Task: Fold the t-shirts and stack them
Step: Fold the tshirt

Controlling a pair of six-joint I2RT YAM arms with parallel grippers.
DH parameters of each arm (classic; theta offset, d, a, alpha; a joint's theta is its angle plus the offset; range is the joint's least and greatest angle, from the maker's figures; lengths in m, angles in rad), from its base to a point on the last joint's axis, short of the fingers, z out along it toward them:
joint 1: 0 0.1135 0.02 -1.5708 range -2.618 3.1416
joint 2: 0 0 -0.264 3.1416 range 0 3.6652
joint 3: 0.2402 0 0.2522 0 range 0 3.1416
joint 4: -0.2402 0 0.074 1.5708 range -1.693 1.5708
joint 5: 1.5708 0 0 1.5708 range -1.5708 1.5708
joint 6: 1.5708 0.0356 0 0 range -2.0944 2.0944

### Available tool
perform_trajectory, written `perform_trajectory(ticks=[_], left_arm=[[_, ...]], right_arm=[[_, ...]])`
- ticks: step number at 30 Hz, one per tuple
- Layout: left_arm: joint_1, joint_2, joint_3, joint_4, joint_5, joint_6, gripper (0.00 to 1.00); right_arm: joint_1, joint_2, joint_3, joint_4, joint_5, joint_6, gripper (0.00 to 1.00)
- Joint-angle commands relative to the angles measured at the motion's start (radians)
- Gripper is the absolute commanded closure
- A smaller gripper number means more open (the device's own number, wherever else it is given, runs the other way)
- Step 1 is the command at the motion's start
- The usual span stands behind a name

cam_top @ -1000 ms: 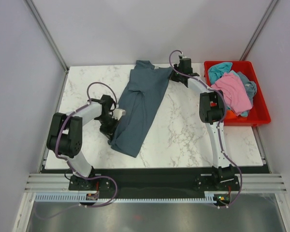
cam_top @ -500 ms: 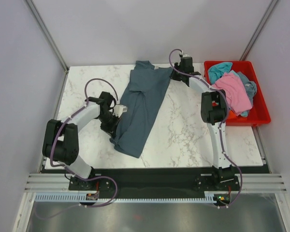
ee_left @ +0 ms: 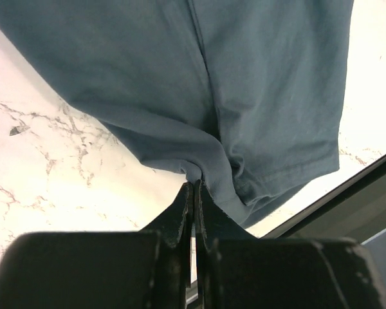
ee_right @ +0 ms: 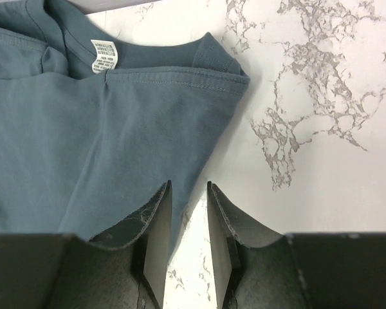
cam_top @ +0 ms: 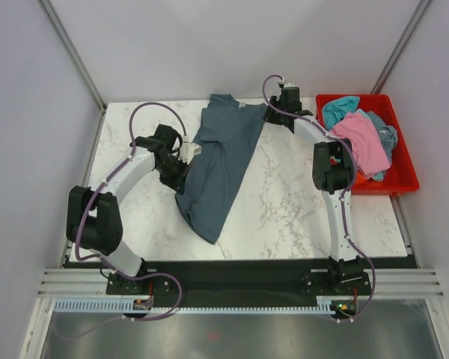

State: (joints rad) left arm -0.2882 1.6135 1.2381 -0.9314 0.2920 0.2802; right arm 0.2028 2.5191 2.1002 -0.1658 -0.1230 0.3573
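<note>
The large slate-blue t-shirt (cam_top: 224,161) lies lengthwise on the marble table, collar at the far edge. My left gripper (cam_top: 181,153) is shut on a pinch of its left edge, which also shows in the left wrist view (ee_left: 194,183), with cloth (ee_left: 244,77) hanging from the tips. My right gripper (cam_top: 273,114) is open at the shirt's far right shoulder. In the right wrist view (ee_right: 188,187) its jaws straddle the cloth edge (ee_right: 83,148), just below the sleeve. The white tag (ee_right: 103,55) sits at the collar. Pink (cam_top: 359,142), teal (cam_top: 340,105) and orange (cam_top: 357,177) shirts lie in the bin.
The red plastic bin (cam_top: 404,161) stands at the table's right edge, next to the right arm. Bare marble (cam_top: 299,202) lies right of the shirt, and more (cam_top: 127,127) lies left of it. Grey walls enclose the table on three sides.
My left gripper has moved away from me and to the right, pulling the shirt's left edge with it. The lower hem has shifted right. The right gripper has stayed put.
</note>
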Motion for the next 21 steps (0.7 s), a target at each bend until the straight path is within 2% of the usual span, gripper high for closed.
perform_trajectory(ticks=[1,11,12,21], left_arm=[[-0.014,-0.001,0.014,-0.001,0.026,-0.006,0.98],[-0.014,-0.090,-0.086,-0.001,0.026,-0.006,0.98],[-0.012,-0.093,-0.088,-0.010,-0.286,-0.039,0.02],[-0.008,-0.113,-0.077,-0.012,-0.281,-0.038,0.01]], right_arm=[[0.001,-0.078,-0.002,0.009,-0.003,-0.012,0.63],[0.017,-0.088,-0.019,0.003,-0.003,-0.017,0.63],[0.018,-0.092,-0.023,0.002,-0.003,-0.018,0.63],[0.021,-0.172,-0.091,-0.020,-0.001,-0.037,0.62]])
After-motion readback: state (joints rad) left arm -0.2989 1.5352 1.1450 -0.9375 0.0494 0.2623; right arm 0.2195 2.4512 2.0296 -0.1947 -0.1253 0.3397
